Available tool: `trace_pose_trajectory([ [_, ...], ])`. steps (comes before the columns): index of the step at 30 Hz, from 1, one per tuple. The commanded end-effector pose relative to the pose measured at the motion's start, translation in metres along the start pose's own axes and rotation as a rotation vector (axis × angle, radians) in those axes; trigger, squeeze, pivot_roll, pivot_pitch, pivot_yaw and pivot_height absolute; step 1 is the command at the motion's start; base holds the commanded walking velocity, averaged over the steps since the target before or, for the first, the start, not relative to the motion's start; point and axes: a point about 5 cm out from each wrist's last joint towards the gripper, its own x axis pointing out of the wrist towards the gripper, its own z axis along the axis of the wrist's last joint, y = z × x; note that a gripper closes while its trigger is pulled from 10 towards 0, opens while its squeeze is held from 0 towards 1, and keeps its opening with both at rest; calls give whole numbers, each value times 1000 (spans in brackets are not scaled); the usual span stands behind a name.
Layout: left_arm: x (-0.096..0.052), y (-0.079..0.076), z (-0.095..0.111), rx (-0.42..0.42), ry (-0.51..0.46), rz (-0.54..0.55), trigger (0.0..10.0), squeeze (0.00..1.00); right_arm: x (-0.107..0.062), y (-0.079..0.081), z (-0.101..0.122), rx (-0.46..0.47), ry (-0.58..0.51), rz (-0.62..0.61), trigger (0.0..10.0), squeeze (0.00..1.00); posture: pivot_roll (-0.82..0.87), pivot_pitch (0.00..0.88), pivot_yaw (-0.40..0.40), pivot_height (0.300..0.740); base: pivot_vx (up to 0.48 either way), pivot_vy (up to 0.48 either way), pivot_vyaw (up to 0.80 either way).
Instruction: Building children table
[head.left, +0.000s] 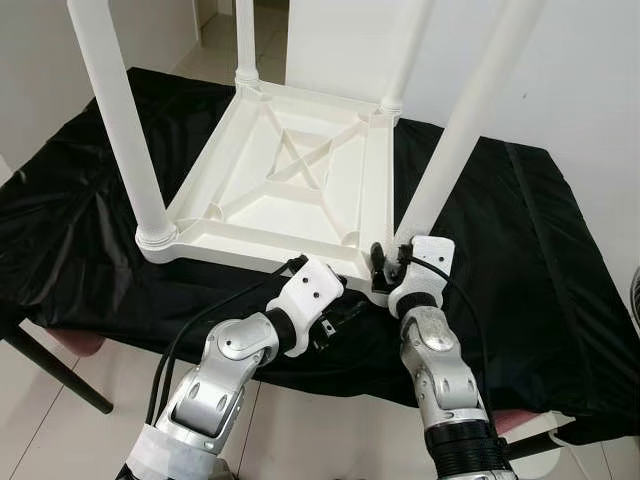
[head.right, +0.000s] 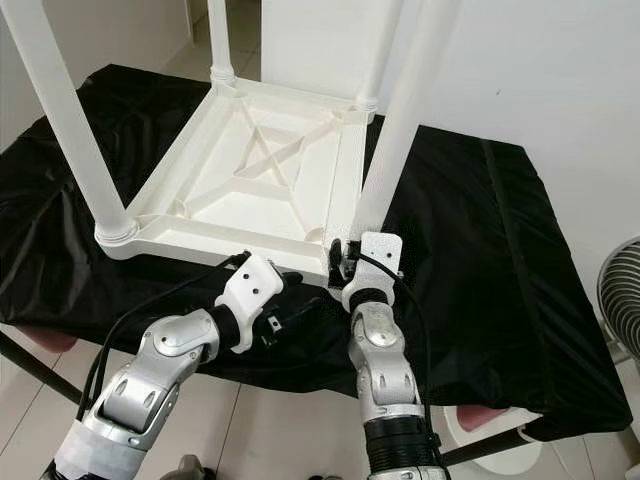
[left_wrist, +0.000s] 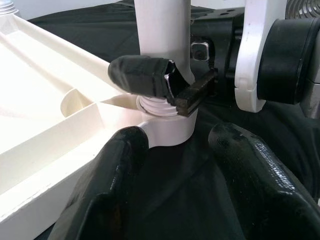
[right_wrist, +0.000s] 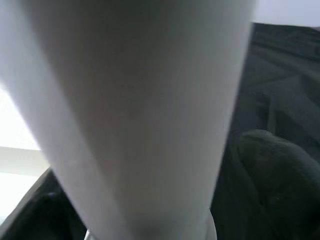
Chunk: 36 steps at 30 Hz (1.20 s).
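At the tabletop's (head.left: 290, 185) 5 o'clock corner | my right jaws (left_wrist: 172, 90) stand open around the leg (head.left: 470, 125) base — to seat it | left jaws (left_wrist: 185, 185) wide, idle — counter (head.left: 520, 250) carries everything.

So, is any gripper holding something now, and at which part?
The right gripper holds nothing, its jaws open around the near white table leg just above its threaded base. The left gripper holds nothing, jaws open.

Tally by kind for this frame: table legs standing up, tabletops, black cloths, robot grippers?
White table legs: 4
Upturned white tabletop: 1
Black cloth: 1
Grippers, left gripper and right gripper: 2
Total: 8
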Motion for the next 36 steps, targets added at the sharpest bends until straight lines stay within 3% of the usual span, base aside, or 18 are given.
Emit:
trace_pose_trajectory([
  [1, 2, -1, -2, -6, 5, 39, 10000, 0, -1, -7, -3, 2, 17, 24, 10000, 1000, 135, 67, -97, 740, 0, 0, 0],
  [3, 2, -1, -2, -5, 4, 38, 10000, 0, 0, -14, -3, -1, 21, 137, 10000, 1000, 134, 62, -96, 740, 0, 0, 0],
  [7, 2, -2, -2, -4, 4, 35, 10000, 0, 1, -24, -2, -14, 27, 222, 10000, 1000, 129, 57, -94, 740, 0, 0, 0],
  [8, 3, -2, -2, -3, 4, 32, 10000, 0, 1, -30, -2, -33, 36, 281, 10000, 0, 126, 53, -92, 740, 0, 0, 0],
  [12, 4, -1, -1, 2, 1, 24, 10000, 0, 1, -43, -1, -152, 35, 456, 10000, 0, 123, 46, -87, 740, 0, 0, 0],
  [19, 4, -1, -1, 5, 0, 19, 10000, 0, 1, -50, -2, -199, 45, 535, 10000, 0, 121, 42, -85, 740, 0, 0, 0],
  [21, 5, -1, -1, 9, 0, 14, 10000, 0, 9, -56, -2, -241, 50, 579, 10000, 0, 118, 37, -83, 740, 0, 0, 0],
  [26, 6, -1, 0, 10, -1, 11, 10000, 0, 14, -58, -3, -242, 57, 621, 10000, 0, 120, 35, -84, 740, 0, 0, 0],
  [27, 6, -1, 0, 11, -2, 11, 10000, 0, 15, -58, -4, -244, 61, 640, 2588, 0, 122, 36, -85, 740, 0, 0, 0],
  [32, 6, -1, 0, 11, -3, 12, 10000, 0, 16, -58, -6, -240, 68, 664, 2588, 0, 124, 35, -85, 740, 0, 0, 0],
  [33, 6, -1, 0, 11, -3, 15, 10000, 0, 16, -57, -8, -233, 71, 689, 0, 0, 130, 37, -86, 740, 0, 0, 0],
  [36, 6, -1, 0, 11, -3, 15, 10000, 0, 16, -57, -8, -233, 71, 689, 0, 0, 130, 37, -86, 740, 0, 0, 0],
])
